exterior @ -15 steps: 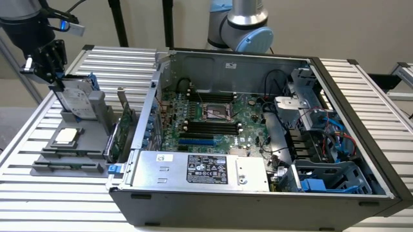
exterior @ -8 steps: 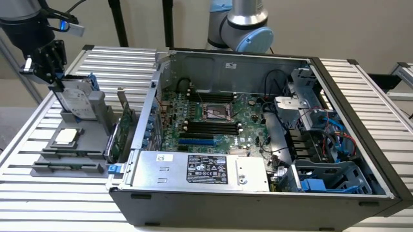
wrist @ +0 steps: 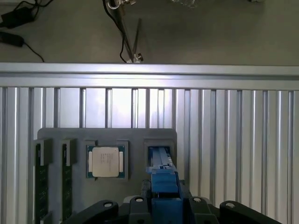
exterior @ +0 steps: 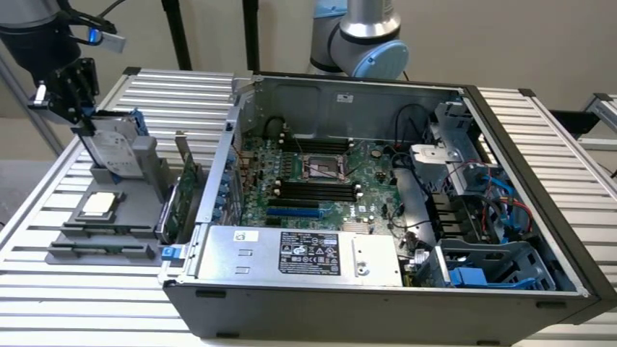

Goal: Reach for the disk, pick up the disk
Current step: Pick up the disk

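Presently: gripper (exterior: 85, 124) clamped on the top edge of the disk (exterior: 109, 148), which stands tilted in its holder (wrist: 107, 136) slot.
Risk, as judged: the hold is narrow. A skewed pull could bind the rails in the slot, or let the disk slip onto the chip (wrist: 106, 162).

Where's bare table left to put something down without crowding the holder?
Bare table slats lie in front of the grey holder and behind it, up to the far edge. Another strip runs past the computer case on the exterior view's right. Crowded: the gap between holder and case, and around the disk under the tool.
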You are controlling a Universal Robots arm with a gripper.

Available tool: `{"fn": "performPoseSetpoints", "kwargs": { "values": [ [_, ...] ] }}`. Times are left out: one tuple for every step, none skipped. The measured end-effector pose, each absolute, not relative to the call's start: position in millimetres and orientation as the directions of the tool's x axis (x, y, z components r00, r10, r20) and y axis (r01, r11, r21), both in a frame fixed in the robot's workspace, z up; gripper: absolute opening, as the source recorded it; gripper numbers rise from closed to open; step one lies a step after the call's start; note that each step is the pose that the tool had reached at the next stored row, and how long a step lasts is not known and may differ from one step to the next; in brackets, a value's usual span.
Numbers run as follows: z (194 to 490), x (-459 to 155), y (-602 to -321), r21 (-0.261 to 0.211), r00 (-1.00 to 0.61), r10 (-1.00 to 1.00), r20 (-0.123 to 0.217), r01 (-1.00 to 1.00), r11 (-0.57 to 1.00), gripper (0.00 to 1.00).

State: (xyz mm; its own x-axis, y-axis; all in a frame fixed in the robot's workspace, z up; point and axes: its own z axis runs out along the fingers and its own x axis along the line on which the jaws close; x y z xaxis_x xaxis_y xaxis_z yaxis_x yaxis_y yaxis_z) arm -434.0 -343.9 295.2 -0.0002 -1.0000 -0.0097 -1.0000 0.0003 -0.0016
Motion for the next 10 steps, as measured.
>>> {"fn": "performPoseSetpoints", "kwargs": {
  "values": [
    [297.5, -434.0, -343.9, -0.001, 0.000, -1.000, -0.010, -1.000, 0.000, 0.33],
    [299.9, -434.0, -343.9, -0.001, 0.000, -1.000, -0.010, -1.000, 0.000, 0.33],
    [303.1, -434.0, -343.9, -0.001, 0.000, -1.000, -0.010, -1.000, 0.000, 0.33],
    [306.9, -434.0, -343.8, -0.001, 0.000, -1.000, -0.010, -1.000, 0.000, 0.33],
    [311.2, -434.0, -343.8, -0.002, 0.001, -1.000, -0.010, -1.000, 0.000, 0.33],
    [316.0, -434.0, -343.8, -0.001, 0.001, -1.000, -0.010, -1.000, -0.001, 0.33],
    [320.4, -433.9, -343.8, -0.002, 0.001, -1.000, -0.010, -1.000, -0.001, 0.33],
    [325.0, -433.9, -343.8, -0.002, 0.001, -1.000, -0.010, -1.000, -0.001, 0.33],
    [329.5, -433.9, -343.9, -0.002, 0.002, -1.000, -0.010, -1.000, -0.002, 0.33],
    [334.1, -433.9, -343.9, -0.002, 0.002, -1.000, -0.010, -1.000, -0.002, 0.33]
  ]
}}
